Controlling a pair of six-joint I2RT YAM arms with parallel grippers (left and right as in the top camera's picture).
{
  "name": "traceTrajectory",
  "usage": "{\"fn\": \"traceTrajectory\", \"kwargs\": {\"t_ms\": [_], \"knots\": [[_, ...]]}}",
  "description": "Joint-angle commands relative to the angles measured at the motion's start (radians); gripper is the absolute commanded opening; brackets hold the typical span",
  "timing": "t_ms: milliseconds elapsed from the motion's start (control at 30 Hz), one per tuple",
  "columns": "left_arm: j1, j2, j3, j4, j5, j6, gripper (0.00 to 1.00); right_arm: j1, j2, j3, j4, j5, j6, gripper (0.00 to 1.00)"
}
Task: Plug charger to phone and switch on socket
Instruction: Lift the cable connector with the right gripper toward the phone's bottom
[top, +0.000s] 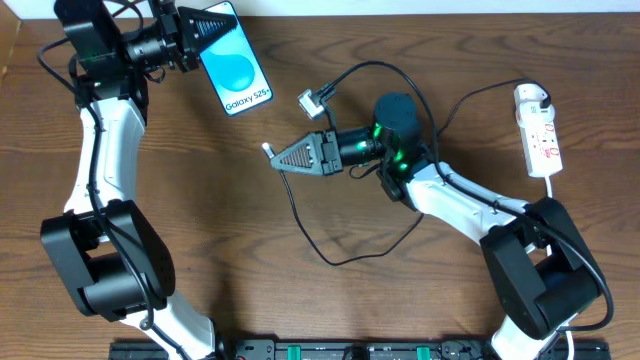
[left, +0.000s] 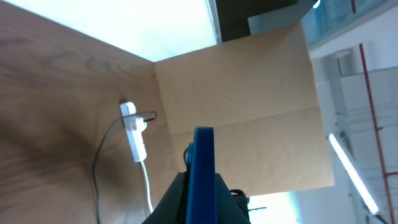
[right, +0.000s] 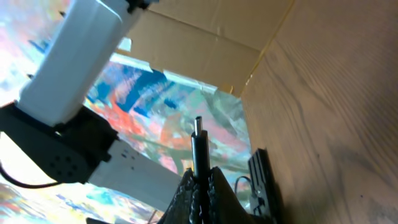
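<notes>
left gripper in the top left corner is clamped on the phone, screen facing up at a slant. mid table, the right gripper is pinched tight on the plug tip of the charger, tip pointing left, well apart from the phone. black cable loops beneath. socket lies far right

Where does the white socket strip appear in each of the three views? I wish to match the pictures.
Overhead: the socket lies near the right edge, upper part, on the table.
Left wrist: left of centre, small, beyond the phone edge.
Right wrist: not in it; the charger tip stands in the middle.
Shared landmark: the brown wooden table appears in all three.
</notes>
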Motion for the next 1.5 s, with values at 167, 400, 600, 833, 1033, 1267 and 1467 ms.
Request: {"fn": "traceTrajectory", "kwargs": {"t_ms": [167,400,600,833,1033,1267,1467], "knots": [[0.002,-0.027,0.012,0.013,0.000,-0.067,0.07,-0.021,0.010,0.002,0.133,0.106,0.192,0.01],[0.002,-0.027,0.012,0.013,-0.032,-0.066,0.07,-0.021,0.010,0.002,0.245,0.166,0.319,0.01],[-0.011,-0.027,0.012,0.023,-0.050,-0.066,0.07,-0.018,0.010,0.002,0.256,0.201,0.399,0.01],[-0.047,-0.027,0.012,0.059,-0.048,-0.061,0.07,-0.018,0.010,0.002,0.275,0.200,0.430,0.01],[-0.050,-0.027,0.012,0.058,-0.047,-0.058,0.07,-0.019,0.010,0.002,0.312,0.200,0.429,0.01],[-0.050,-0.027,0.012,0.058,-0.031,-0.059,0.08,-0.019,0.010,0.002,0.312,0.200,0.428,0.01],[-0.050,-0.027,0.012,0.057,-0.032,-0.075,0.07,-0.019,0.010,0.002,0.311,0.200,0.417,0.01]]}}
